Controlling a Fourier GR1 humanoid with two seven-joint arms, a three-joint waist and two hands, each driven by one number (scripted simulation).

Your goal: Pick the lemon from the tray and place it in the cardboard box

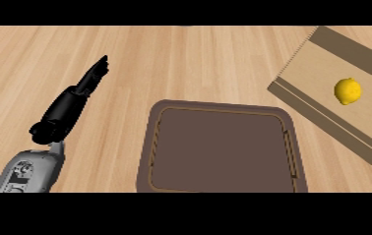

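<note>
Lemon (pixel 347 90) and cardboard box (pixel 317 67) settle most of the matter in the head view. The yellow fruit lies inside the box, which sits to the right of the tray (pixel 155 145) and a little beyond it, set at an angle and partly cut off by the view's edge. The lemon rests on the box's floor, apart from the near wall, and no hand touches it. The tray, a dark brown one with a raised rim, shows nothing on its floor, so judged from how things lie, the placing looks done (the task names only this one fruit).

The left hand (pixel 64 112) shows left of the tray and apart from it, above the wooden tabletop (pixel 181 57). Its fingers are straight and together, pointing away from the robot, and it has hold of nothing. That pose reads as plain rest: it is on the far side of the tray from the box and has no part in carrying the fruit. The right hand does not show anywhere in this view, so nothing can be said about its fingers.
</note>
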